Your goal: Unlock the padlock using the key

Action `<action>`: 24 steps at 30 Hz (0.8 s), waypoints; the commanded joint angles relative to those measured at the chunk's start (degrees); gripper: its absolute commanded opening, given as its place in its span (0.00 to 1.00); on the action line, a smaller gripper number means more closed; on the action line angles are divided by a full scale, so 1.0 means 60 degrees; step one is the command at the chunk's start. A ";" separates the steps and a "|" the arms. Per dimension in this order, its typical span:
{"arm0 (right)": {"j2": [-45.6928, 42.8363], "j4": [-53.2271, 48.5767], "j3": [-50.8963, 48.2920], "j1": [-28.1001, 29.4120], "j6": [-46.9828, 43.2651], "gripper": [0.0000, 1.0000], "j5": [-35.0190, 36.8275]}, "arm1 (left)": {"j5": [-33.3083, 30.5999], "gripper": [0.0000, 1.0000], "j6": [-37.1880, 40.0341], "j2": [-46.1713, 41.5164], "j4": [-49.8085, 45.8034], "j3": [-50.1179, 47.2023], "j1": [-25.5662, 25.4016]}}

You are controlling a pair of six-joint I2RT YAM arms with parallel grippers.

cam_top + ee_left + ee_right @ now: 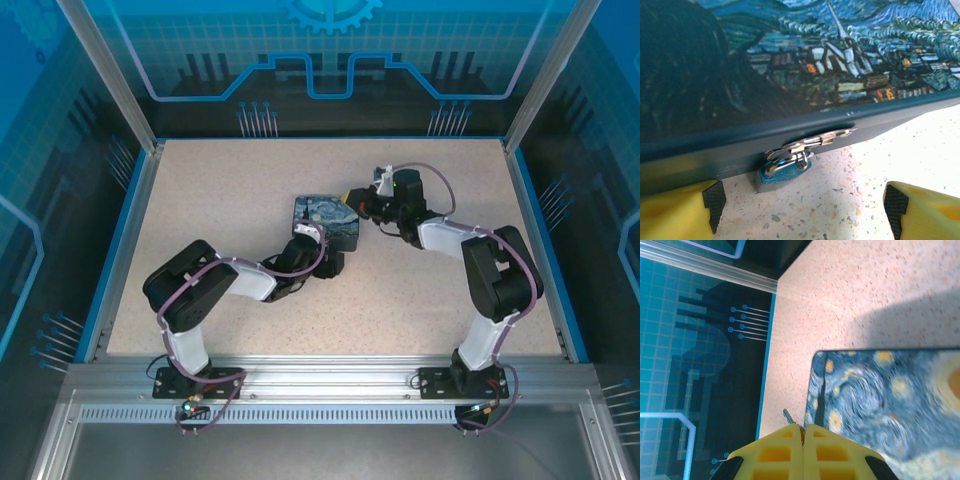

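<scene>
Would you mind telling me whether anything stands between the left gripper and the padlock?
Nothing visible does. In the left wrist view the padlock hangs from the hasp of the box, and only bare table lies between it and the left gripper, its jaws open.

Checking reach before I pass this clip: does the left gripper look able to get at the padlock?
Probably yes. The padlock hangs from the hasp on the box, straight ahead of the open left gripper, with only bare table between them.
</scene>
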 commanded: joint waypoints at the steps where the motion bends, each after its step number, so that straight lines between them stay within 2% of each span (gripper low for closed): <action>1: 0.0646 -0.0742 0.0265 -0.0117 -0.0207 0.00 -0.0086 | 0.0131 0.84 -0.0017 0.0178 0.0534 0.0130 0.0068; 24: 0.1198 -0.0826 0.0069 -0.0098 0.0092 0.00 0.0112 | 0.0953 0.83 -0.0542 0.1203 0.1808 0.0694 0.0062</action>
